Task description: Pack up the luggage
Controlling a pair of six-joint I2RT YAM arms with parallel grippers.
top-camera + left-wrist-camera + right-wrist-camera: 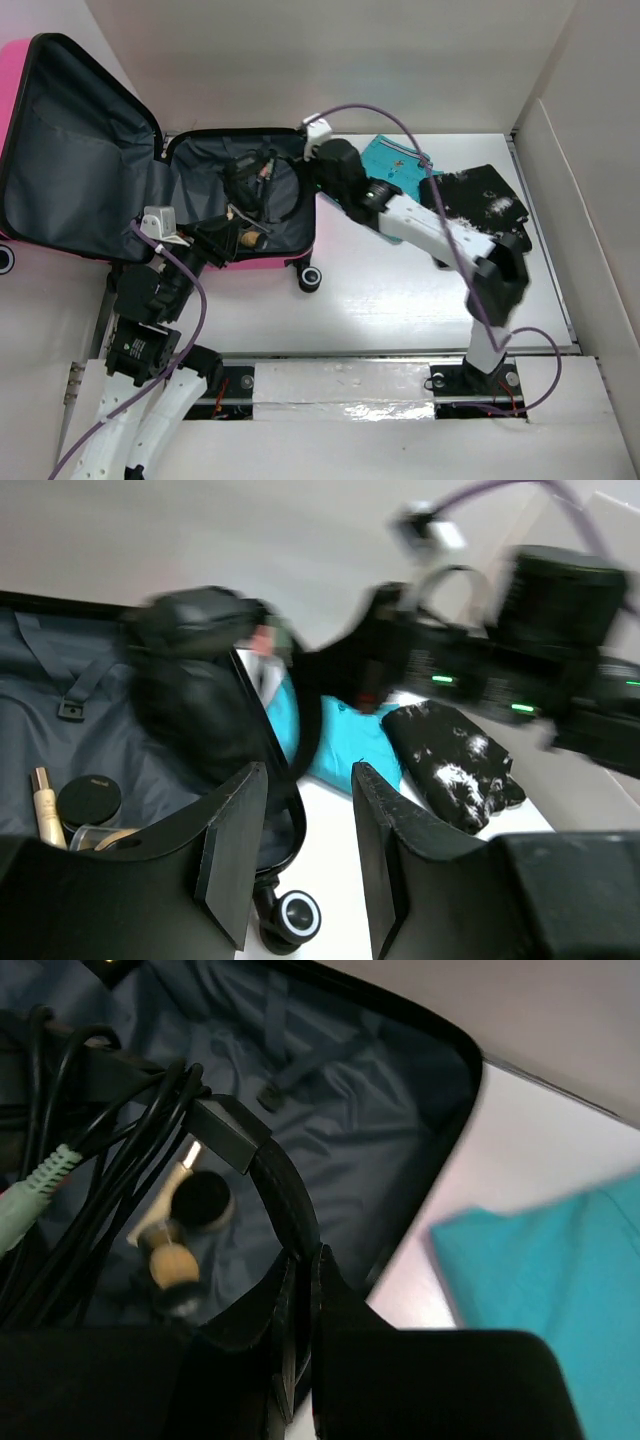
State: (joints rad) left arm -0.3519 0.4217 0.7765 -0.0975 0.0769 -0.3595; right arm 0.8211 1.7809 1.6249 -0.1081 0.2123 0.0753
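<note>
On the table's left side: the luggage [70,170] lay open, pink shell down, its lid leaning back to the left and the grey lining showing.
Right gripper [305,1290]: clenched on the band of the black headphones [285,1200], holding them over the open half of the case.
Cable [120,1160]: a black tangle hung from the headphones, with a pale green plug end at the left of the wrist view.
Left gripper [300,850]: released, fingers spread with nothing between them, at the near rim of the case.
Inside the case: a round black compact [88,800] and a cream tube [42,805] lay side by side on the lining.
Wheel [311,278]: a black one stuck out at the near right corner of the case.
Right of the case: a teal cloth [395,160] lay on the table [400,300], with a black cloth flecked white [480,200] just beside it, further right.
</note>
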